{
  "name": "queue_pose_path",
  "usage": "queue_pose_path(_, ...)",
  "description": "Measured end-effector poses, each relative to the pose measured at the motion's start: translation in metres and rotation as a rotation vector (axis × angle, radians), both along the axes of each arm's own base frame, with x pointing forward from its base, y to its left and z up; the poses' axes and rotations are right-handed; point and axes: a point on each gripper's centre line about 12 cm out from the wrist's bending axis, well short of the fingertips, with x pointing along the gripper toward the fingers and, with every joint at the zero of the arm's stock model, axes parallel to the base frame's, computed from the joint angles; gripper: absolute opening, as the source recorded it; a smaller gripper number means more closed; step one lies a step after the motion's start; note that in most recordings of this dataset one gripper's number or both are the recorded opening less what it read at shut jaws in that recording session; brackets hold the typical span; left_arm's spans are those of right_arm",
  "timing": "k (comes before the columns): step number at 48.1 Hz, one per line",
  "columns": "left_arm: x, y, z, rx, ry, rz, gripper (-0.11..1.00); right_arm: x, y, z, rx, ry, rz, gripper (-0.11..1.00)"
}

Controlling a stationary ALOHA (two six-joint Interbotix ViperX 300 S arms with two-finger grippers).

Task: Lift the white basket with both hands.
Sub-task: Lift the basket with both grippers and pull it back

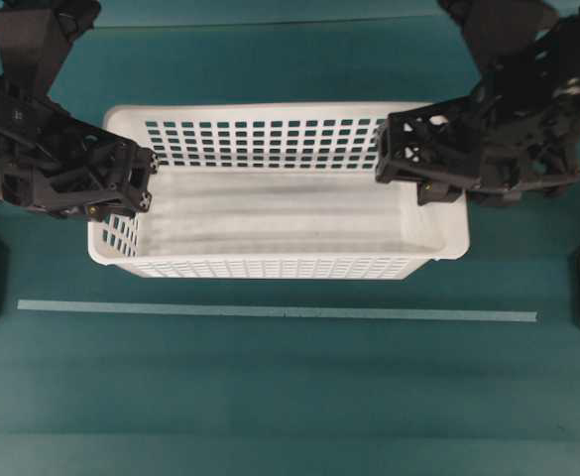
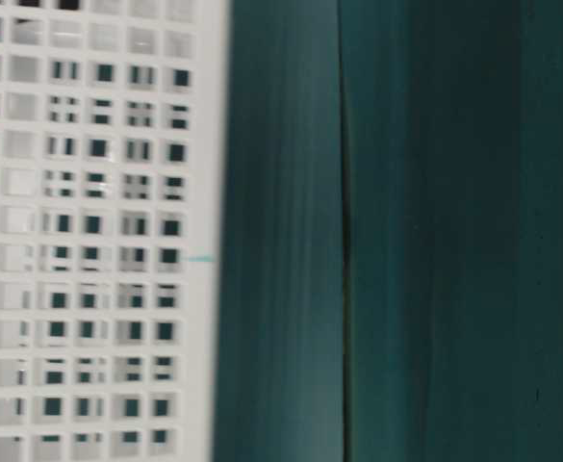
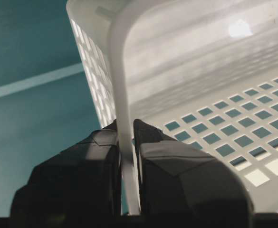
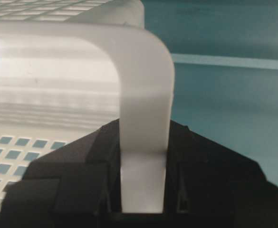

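**White basket pinched at both ends, already being lifted**

White basket (image 1: 275,203) fills the middle of the overhead view held above the teal table (image 1: 270,397), its long sides running across the frame, with a pale tape strip (image 1: 277,312) lying just below it. The left gripper (image 1: 143,185) reaches in from the left edge onto the basket's left short rim; the right gripper (image 1: 394,159) does the same from the upper right onto the right short rim.

The table-level view shows only a blurred stretch of perforated wall (image 2: 89,231) down the left half of the frame against dark teal. Whether the floor has cleared the table cannot be told from it.

The left wrist view has the fingers (image 3: 77,180) pressed together on the thin rim (image 3: 122,118), one inside the wall and one outside.

The right wrist view shows that pincer clamped on a broader, rounded band of rim (image 4: 146,95) seated between its jaws.

Both holds are narrow pinches on smooth plastic. If one arm rises faster than the other, the basket would likely tilt and the rim could slide out of a grip. Pulling the ends apart or together might flex the wall and loosen the pinch.
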Motion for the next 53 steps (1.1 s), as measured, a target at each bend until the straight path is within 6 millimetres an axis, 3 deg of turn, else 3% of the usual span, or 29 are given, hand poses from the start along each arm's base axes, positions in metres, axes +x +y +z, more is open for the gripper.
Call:
queue_pose_path(22, -0.001, 0.004, 0.047, 0.011, -0.071, 0.011, 0.04, -0.010, -0.003, 0.057, -0.012, -0.030, 0.007, 0.21)
queue_pose_path(53, 0.009, 0.009, 0.101, 0.058, -0.056, -0.052, 0.04, -0.020, 0.002, 0.107, -0.026, -0.037, 0.035, 0.21)
